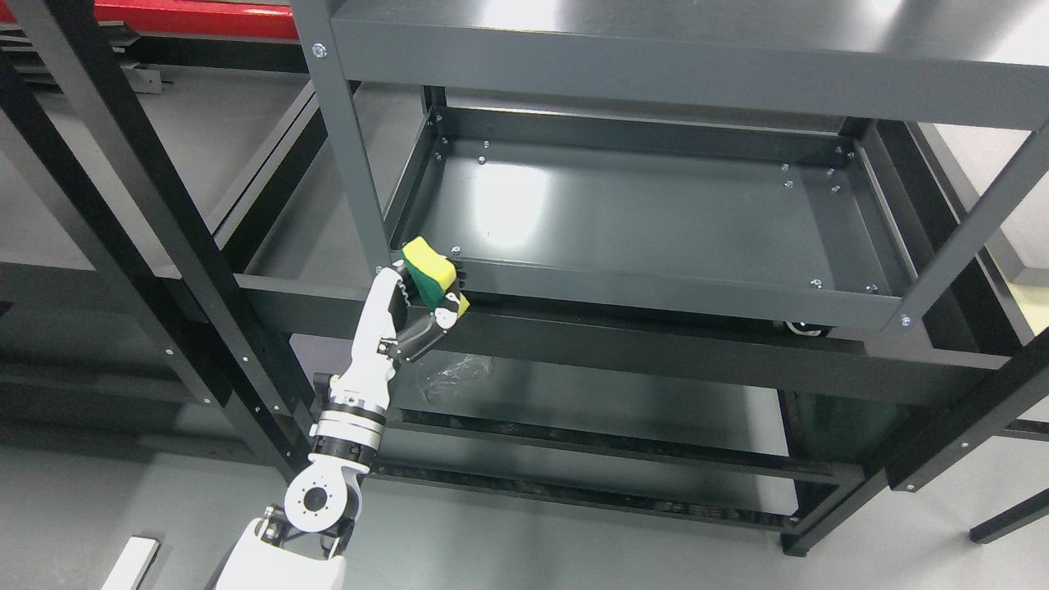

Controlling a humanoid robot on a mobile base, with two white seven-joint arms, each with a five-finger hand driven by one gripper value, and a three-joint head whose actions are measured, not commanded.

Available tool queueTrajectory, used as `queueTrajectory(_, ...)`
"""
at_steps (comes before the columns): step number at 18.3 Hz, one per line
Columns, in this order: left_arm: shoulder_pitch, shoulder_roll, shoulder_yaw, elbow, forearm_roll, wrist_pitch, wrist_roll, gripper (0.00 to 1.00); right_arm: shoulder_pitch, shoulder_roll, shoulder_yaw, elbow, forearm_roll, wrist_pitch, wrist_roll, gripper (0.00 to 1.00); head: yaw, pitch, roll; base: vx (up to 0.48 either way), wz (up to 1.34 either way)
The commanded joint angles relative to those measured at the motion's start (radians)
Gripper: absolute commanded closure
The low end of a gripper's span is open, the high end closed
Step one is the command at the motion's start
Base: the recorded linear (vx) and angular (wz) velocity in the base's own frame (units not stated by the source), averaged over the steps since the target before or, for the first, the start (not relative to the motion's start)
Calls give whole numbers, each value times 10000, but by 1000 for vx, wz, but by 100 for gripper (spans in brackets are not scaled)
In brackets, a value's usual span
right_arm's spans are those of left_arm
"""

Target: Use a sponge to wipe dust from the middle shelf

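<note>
Evenly lit from overhead, sharp throughout. White glare on the middle shelf [524,201] tray at left and across the top shelf [737,33]. Deep shade beneath the lower rails. Slight softness toward the corners.

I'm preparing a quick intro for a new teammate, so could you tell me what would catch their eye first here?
The yellow-and-green sponge stands out most, gripped in the left hand at the front-left corner of the dark grey middle shelf. That tray-like shelf shows a bright glare patch on its left half. A red beam runs along the top-left edge.
</note>
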Motion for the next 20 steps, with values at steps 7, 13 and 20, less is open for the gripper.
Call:
queueTrajectory(7,1148,-354,740,-2438,543,-460,50,96,0,-175,0,-175,0,729,5,0,0,0,0,0,-6)
queueTrajectory(13,3113,-354,524,-2438,559,-1580,65,96,0,-175,0,-175,0,729,5,0,0,0,0,8,-66)
queueTrajectory(20,3145,-354,1215,-2422,712,-1581,80,96,0,-175,0,-175,0,729,5,0,0,0,0,12,-77)
